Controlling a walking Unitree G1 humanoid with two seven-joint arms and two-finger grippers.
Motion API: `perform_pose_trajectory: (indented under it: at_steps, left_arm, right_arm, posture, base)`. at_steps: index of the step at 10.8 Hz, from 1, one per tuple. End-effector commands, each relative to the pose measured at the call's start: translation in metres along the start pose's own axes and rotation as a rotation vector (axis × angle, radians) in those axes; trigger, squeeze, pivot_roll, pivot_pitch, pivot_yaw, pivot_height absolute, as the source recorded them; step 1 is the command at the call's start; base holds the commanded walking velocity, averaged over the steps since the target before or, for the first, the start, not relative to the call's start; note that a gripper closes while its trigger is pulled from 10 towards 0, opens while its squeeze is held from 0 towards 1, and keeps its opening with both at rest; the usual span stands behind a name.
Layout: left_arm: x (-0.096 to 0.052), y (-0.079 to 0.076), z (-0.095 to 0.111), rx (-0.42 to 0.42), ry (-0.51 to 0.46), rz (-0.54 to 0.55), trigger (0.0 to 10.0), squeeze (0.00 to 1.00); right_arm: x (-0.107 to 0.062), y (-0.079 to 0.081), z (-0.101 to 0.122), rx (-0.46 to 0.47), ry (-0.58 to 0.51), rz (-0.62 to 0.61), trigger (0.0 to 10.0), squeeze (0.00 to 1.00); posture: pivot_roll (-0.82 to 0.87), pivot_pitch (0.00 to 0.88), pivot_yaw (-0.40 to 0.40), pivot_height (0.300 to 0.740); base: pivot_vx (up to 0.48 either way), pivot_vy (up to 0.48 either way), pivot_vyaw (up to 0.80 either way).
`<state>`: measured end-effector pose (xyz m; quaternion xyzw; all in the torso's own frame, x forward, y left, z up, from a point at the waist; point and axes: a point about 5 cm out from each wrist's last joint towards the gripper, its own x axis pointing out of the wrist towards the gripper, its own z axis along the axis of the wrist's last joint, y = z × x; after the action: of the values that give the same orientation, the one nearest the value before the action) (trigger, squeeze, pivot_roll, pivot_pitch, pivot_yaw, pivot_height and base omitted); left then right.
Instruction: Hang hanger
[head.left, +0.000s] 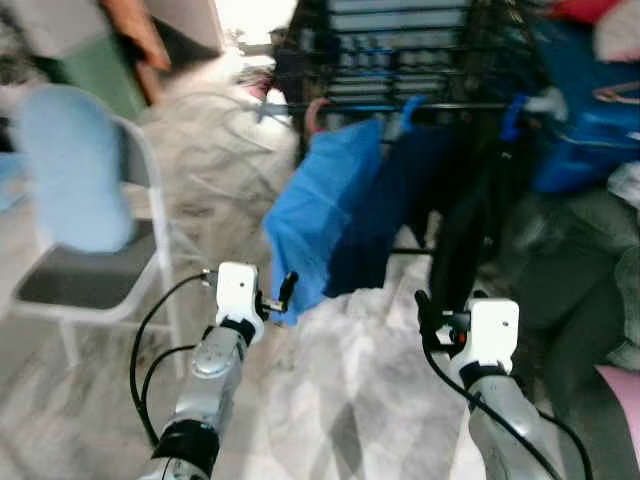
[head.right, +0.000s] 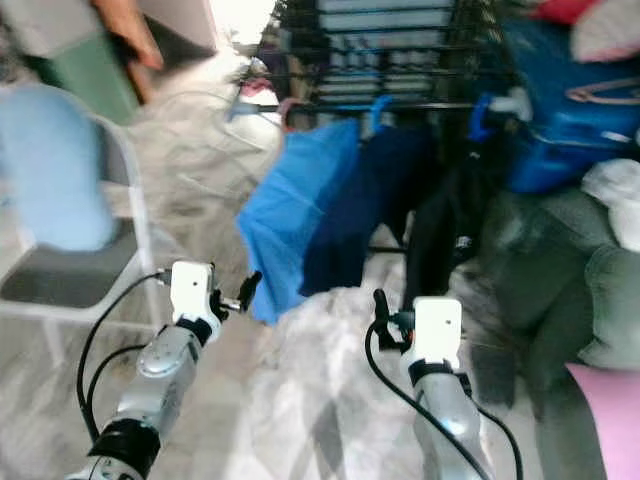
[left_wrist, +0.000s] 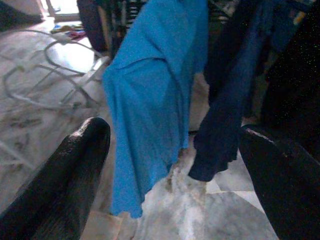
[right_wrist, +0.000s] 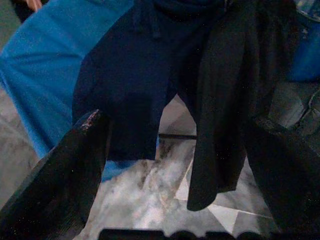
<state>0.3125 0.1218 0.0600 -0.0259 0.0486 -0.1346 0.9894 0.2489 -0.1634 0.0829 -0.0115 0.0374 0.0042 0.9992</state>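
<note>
A bright blue garment (head.left: 325, 215) hangs from a black rail (head.left: 440, 105), with a navy garment (head.left: 385, 210) and a black one (head.left: 465, 215) beside it to the right. Blue hanger hooks (head.left: 412, 108) sit over the rail. My left gripper (left_wrist: 172, 130) is open and holds nothing, a short way in front of the bright blue garment's lower edge. My right gripper (right_wrist: 177, 120) is also open and holds nothing, facing the navy garment (right_wrist: 135, 85) and the black garment (right_wrist: 227, 100). In the head views both arms reach forward at about the same height.
A grey chair (head.left: 90, 275) with a pale blue cushion (head.left: 70, 165) stands at the left. A person (head.left: 135, 35) is at the top left. A blue bag (head.left: 590, 125) and grey cloth (head.left: 580, 270) crowd the right. A black wire rack (head.left: 400, 50) stands behind the rail. The floor is marble.
</note>
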Motion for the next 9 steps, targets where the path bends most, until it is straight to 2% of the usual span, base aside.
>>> perform_pose_trajectory:
  at_steps: [1,3,5,7,9]
  left_arm:
    - [0.0013,0.0005,0.0022,-0.006,-0.012,-0.003,10.0,0.0]
    - [0.0003,-0.0018,0.0,-0.018,-0.008,-0.015,10.0,0.0]
    - [-0.0014,-0.0044,-0.0024,-0.02,-0.007,-0.024,10.0,0.0]
    - [-0.0021,-0.0066,-0.0033,-0.023,-0.007,-0.033,10.0,0.0]
    - [-0.0035,-0.0076,-0.0058,-0.025,-0.001,-0.031,10.0,0.0]
  right_arm:
    - [-0.0023,-0.0003,0.0022,0.002,-0.001,-0.008,10.0,0.0]
    - [-0.0043,0.0009,0.0015,-0.004,0.005,-0.004,10.0,0.0]
    - [-0.0044,0.0,0.0007,-0.013,0.014,-0.002,10.0,0.0]
    - [-0.0036,-0.0009,0.002,-0.017,0.015,-0.003,10.0,0.0]
    - [-0.0047,0.0001,0.001,-0.023,0.021,0.008,10.0,0.0]
  posture:
    - [-0.27,0.074,0.079,0.74]
    - [-0.28,0.077,0.073,0.74]
    - [-0.27,0.077,0.065,0.74]
    - [-0.27,0.08,0.062,0.74]
    - [-0.27,0.086,0.057,0.74]
  base:
    - [0.281,0.0,-0.49]
    - [0.287,0.0,-0.48]
    - [0.311,0.0,0.0]
    - [0.319,0.0,-0.8]
    - [0.321,0.0,0.0]
